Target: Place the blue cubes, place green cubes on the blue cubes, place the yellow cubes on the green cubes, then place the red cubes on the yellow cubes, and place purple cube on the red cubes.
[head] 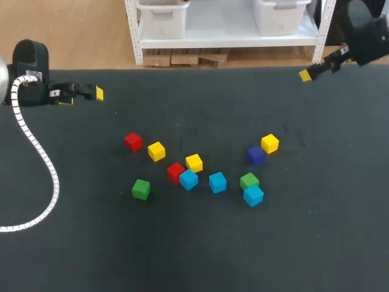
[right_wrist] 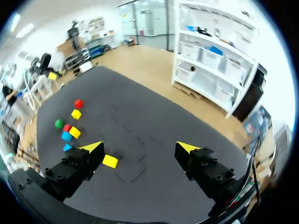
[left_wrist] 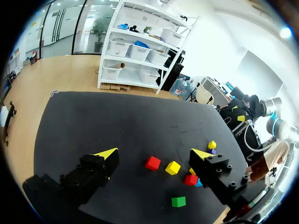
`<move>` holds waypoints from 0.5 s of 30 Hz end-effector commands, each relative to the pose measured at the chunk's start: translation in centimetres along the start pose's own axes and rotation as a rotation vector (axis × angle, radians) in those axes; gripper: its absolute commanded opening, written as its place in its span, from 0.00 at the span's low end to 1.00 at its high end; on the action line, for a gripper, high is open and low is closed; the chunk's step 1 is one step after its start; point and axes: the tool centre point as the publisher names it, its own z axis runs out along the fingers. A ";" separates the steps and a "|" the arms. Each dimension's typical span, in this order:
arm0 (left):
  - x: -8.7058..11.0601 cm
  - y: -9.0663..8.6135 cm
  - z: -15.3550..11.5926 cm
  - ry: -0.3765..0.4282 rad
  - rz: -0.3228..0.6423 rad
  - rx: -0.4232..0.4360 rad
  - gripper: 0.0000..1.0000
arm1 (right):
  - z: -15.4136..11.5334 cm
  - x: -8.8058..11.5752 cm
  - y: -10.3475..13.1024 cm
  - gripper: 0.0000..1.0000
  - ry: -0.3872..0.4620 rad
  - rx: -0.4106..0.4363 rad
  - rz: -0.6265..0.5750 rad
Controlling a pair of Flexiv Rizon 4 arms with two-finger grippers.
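Surface (head: 328,249): a dark sheet on which 11 cubes are scattered about the middle; nothing is stacked yet.
Left pincer (left_wrist: 154,155): held wide and empty, at the far left edge of the surface.
Right pincer (right_wrist: 140,148): held wide and empty, at the far right corner.
Step in hand: judged to be the 1st, the laying of the blue base, since no cube is gripped.
Base placement: the 3 blue cubes are best set close together on a bare patch and squared up, so that the later layers can be carried.
Middle blue cube (head: 217,182): it stands free of its neighbours, so it is best taken 1st, from straight above, with the fingers set across 2 opposite faces.
Left blue cube (head: 188,179): it is pressed against a red cube (head: 175,172) and lies just beside a yellow cube (head: 194,162). The fingers are best closed on its uncrowded faces, or the neighbours are likely to be dragged along.
Right blue cube (head: 253,195): a green cube (head: 249,180) is touched on its far side, so the same care is called for.
Position to left pincer: the blue cubes lie well apart from it, toward the middle. In its wrist view the cluster is seen ahead, mostly near 1 finger.
Position to right pincer: the blue cubes are well apart from it too, seen ahead and off beyond 1 finger.
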 end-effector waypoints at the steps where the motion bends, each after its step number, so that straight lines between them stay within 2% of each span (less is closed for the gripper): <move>1: 0.0 0.0 0.0 0.000 0.000 0.000 1.00 | 0.6 -1.1 -1.2 1.00 0.037 -0.346 -0.205; 6: 0.0 0.0 0.0 0.000 0.000 0.000 1.00 | 0.8 -0.8 -1.4 1.00 0.113 -0.489 -0.420; 12: 0.0 0.0 0.0 0.000 0.000 0.000 1.00 | 1.3 0.5 -1.0 1.00 0.206 -0.564 -0.613; 15: 0.0 0.0 0.0 0.000 0.000 0.000 1.00 | 1.5 1.3 -0.8 1.00 0.254 -0.572 -0.728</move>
